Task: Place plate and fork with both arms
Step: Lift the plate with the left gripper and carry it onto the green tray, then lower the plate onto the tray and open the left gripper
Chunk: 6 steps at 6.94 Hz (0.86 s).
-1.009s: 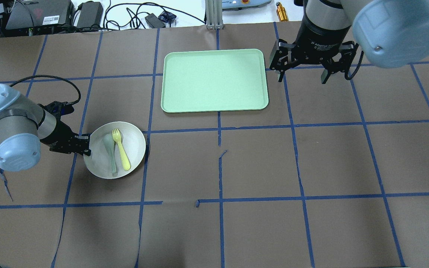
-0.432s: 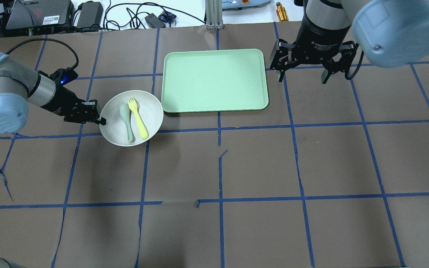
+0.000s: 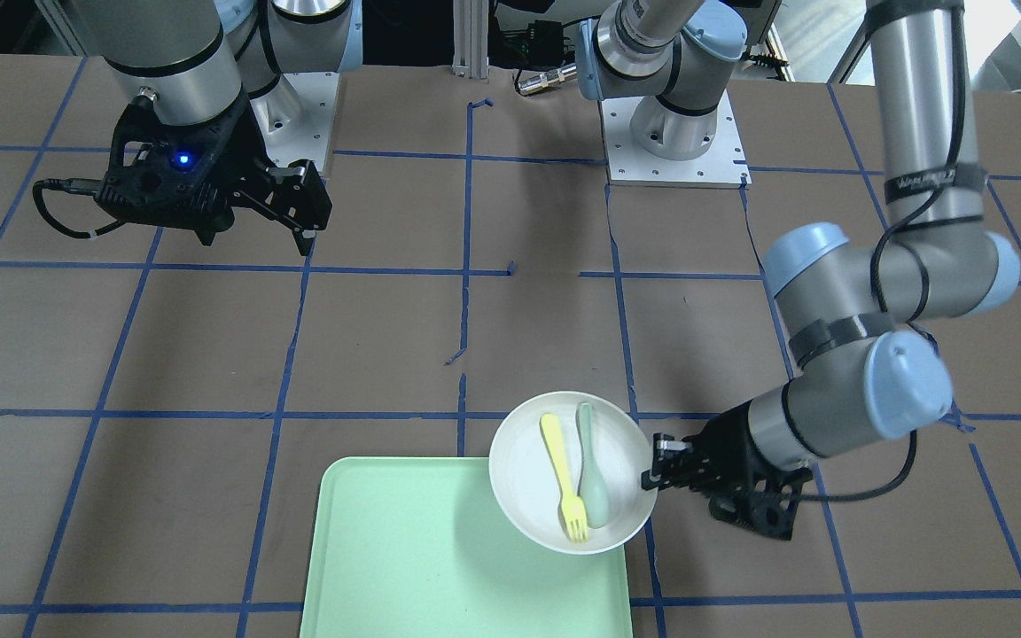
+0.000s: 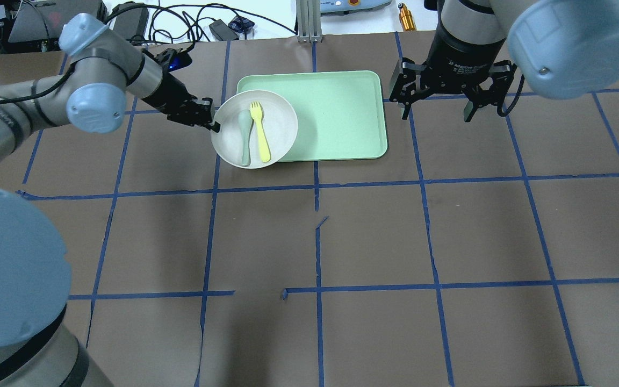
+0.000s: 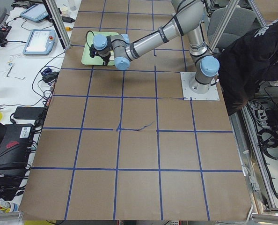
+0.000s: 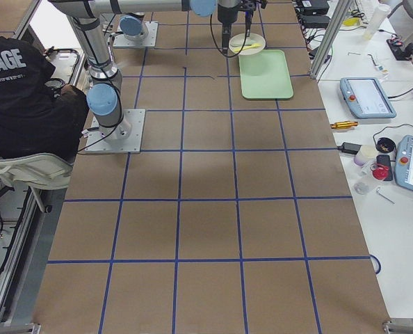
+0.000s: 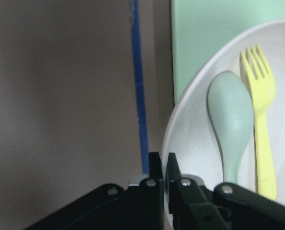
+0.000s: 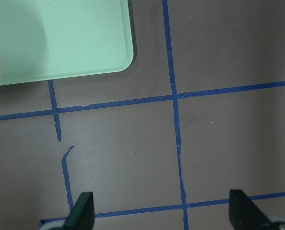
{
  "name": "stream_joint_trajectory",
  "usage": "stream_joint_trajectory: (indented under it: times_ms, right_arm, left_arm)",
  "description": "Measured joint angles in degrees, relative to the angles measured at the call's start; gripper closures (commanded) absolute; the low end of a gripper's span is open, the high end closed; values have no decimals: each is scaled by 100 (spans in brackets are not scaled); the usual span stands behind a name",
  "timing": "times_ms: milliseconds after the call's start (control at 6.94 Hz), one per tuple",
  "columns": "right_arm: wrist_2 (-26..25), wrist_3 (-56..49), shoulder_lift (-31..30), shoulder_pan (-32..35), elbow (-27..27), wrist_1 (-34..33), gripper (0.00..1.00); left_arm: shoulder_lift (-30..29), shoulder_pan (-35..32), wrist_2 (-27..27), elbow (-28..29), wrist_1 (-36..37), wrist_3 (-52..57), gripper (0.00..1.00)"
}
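Right now my left gripper (image 4: pixel 213 126) is pinching the plate (image 4: pixel 286 110) by its rim at 9 o'clock, both fingers pressed onto that thin edge. The plate hangs partly over the mint tray (image 4: pixel 342 118) at the tray's 9 o'clock side. Its 9 o'clock part is over the table (image 4: pixel 374 231), and its shadow on the tray suggests it is lifted.

The fork (image 4: pixel 260 131) lies loose inside, tines toward 12, with the spoon (image 4: pixel 244 137) just beside it at its 9.

My worry is that a one-sided rim grip lets the plate sag or twist. Any tilt or jerk could slide both utensils out, and lowering here could catch the tray's raised lip.

My right gripper (image 4: pixel 437 114) hangs spread wide past the tray's 3 o'clock edge, well apart. From the tray's centre toward 3 o'clock nothing lies on it, so there is room to set the plate down.
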Motion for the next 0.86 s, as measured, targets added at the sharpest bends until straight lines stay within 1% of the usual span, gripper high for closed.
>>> stream_joint_trajectory:
  times_ms: [144,288,577,721,865]
  right_arm:
    - [2,1,1,2,4,0,0]
    - [-5,0,3,2,7,0,0]
    - [-14,0,5,0,8,0,0]
    - [-20,0,5,0,8,0,0]
    - [-30,-4,5,-3,8,0,0]
  left_arm:
    - [-531,-256,1,612,11,-157,100]
    - [-935,-399,26,1032,21,-240,100]
    - [-1382,-468,70,1516,35,-240,100]
    - [-1475,-471,137,1662,33,-199,100]
    - [-1502,-469,321,1742,6,-66,100]
